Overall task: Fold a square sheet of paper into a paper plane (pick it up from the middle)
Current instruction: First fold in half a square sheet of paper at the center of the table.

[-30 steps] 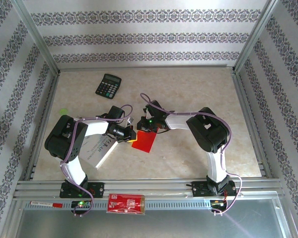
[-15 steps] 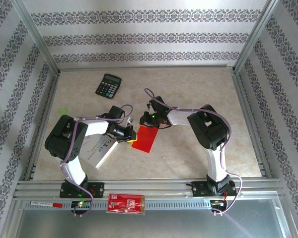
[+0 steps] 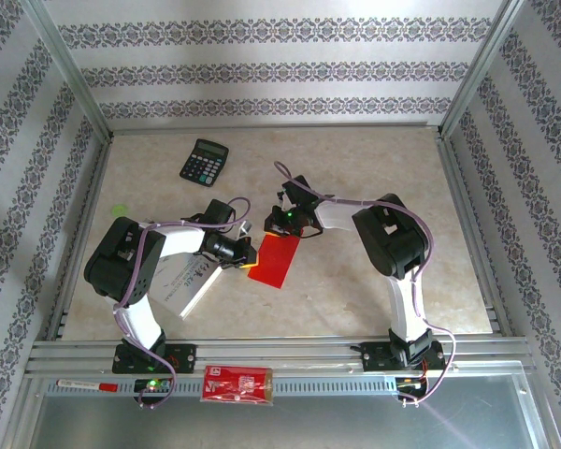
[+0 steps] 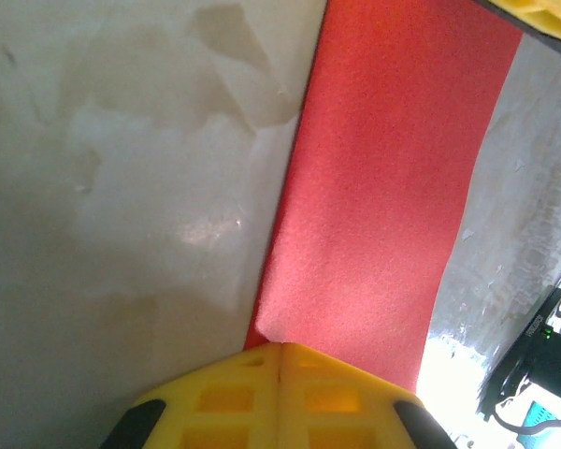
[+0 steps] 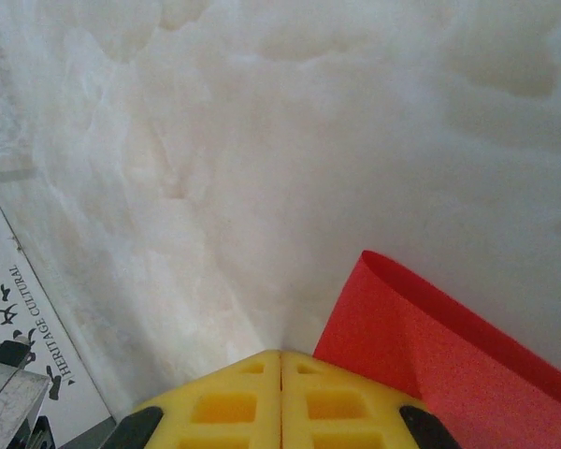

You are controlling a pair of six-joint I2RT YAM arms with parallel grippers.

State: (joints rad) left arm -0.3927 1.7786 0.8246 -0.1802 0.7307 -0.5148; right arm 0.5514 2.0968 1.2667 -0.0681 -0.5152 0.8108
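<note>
Now both tools sit clenched at the red sheet

From above, the red sheet (image 3: 273,264), folded into a strip, lies mid-bench (image 3: 374,168). The left tool (image 3: 250,260) is at its 9 o'clock edge. The right tool (image 3: 285,232) is at its 12 o'clock end. A calculator (image 3: 204,161) lies at 11 o'clock.

On the left wrist, yellow fingers (image 4: 224,402) are pressed together, touching the sheet's near end.

On the right wrist, the fingers (image 5: 224,407) are pressed together, with the curled sheet at 4 o'clock. I cannot tell if either tool pinches it.
</note>
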